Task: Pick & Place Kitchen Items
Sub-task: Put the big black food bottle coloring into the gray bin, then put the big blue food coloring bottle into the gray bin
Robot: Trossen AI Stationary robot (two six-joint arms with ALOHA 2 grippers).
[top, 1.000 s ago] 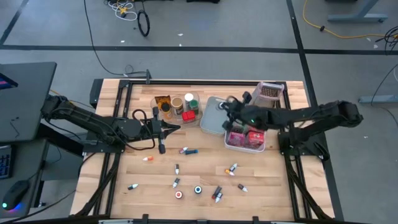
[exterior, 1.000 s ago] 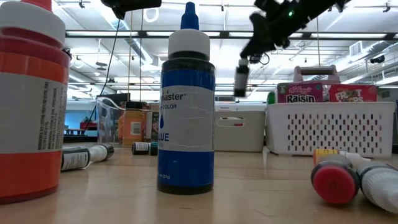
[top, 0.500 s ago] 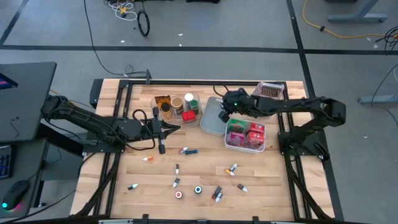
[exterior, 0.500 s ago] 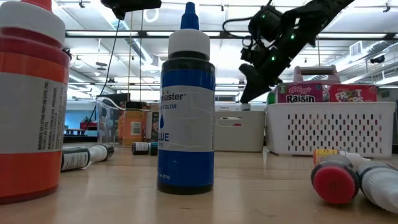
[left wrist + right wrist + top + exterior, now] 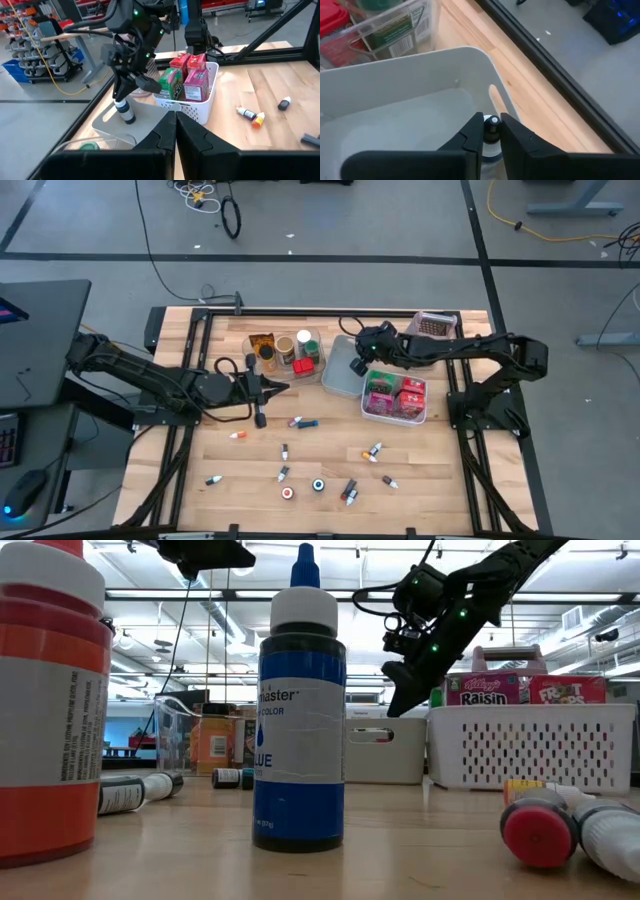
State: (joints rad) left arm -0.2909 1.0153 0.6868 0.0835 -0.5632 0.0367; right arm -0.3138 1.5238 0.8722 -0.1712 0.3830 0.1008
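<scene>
We find the right gripper [image 5: 358, 366] lowered into the grey bin [image 5: 335, 384] at the counter's [image 5: 450, 480] far centre since a second ago, jaws narrow on a small bottle [image 5: 125, 111] standing inside; release appears imminent. The left gripper [image 5: 283, 386] waits mid-left, jaws closed and empty. Other bottles [image 5: 304, 423] lie scattered nearer.

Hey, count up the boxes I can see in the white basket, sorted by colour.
red boxes: 2
green box: 1
pink box: 1
Total: 4 showing in the white basket
</scene>
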